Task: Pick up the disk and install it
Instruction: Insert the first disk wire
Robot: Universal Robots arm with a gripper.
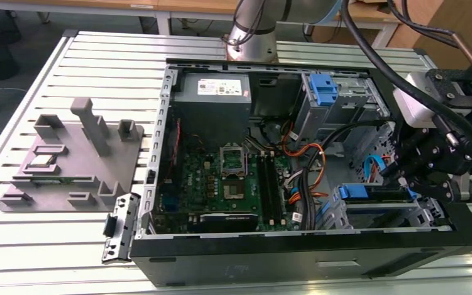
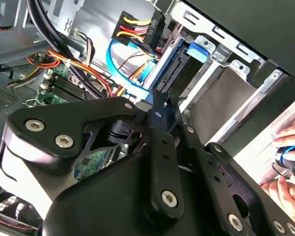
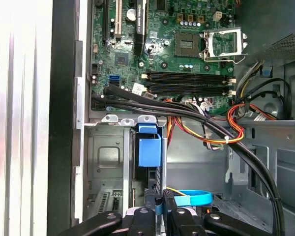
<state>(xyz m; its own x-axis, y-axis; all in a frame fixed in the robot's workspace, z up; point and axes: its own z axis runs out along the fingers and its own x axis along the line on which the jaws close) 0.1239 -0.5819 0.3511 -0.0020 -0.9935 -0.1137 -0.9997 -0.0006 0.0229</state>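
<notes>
The disk (image 1: 377, 192) stands on edge inside the lower drive cage of the open computer case (image 1: 302, 261), at the exterior view's right. Its blue rail tab (image 3: 149, 150) shows at the cage's mouth in the first wrist view. In the second wrist view the disk (image 2: 176, 73) lies in its metal bay, with the blue tab at its far end. My gripper (image 1: 416, 184) hangs over the disk's cable end. Its black fingers are shut together (image 2: 157, 101), their tips right at the disk's end (image 3: 160, 200). Nothing is held between them.
The motherboard (image 1: 228, 178), the grey power-supply box (image 1: 213, 89) and an upper cage with a blue latch (image 1: 324, 89) fill the case. Orange and blue cables (image 1: 322, 157) run close beside the gripper. A grey fixture (image 1: 72, 160) sits on the table. A person's hand (image 2: 290, 140) is outside the case.
</notes>
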